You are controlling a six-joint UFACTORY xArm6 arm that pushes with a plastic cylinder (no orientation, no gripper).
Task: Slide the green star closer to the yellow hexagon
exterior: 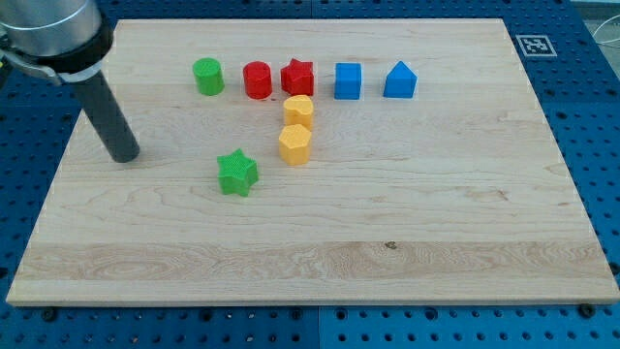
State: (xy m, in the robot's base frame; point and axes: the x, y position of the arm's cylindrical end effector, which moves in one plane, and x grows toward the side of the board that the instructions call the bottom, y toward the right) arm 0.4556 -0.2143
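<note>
My tip (125, 155) — a bare rod, holding nothing — rests at nine o'clock from the green star (237, 174); the yellow hexagon (294, 144) sits at its two o'clock.

Pale, smooth-grained wooden board (407, 213) carries ridged matt plastic blocks like the green star (237, 174)

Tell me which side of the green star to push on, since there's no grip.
Push the green star on its lower-left side, driving it up and right toward the yellow hexagon. My tip sits off to the view's left, so it must swing slightly lower first.
</note>
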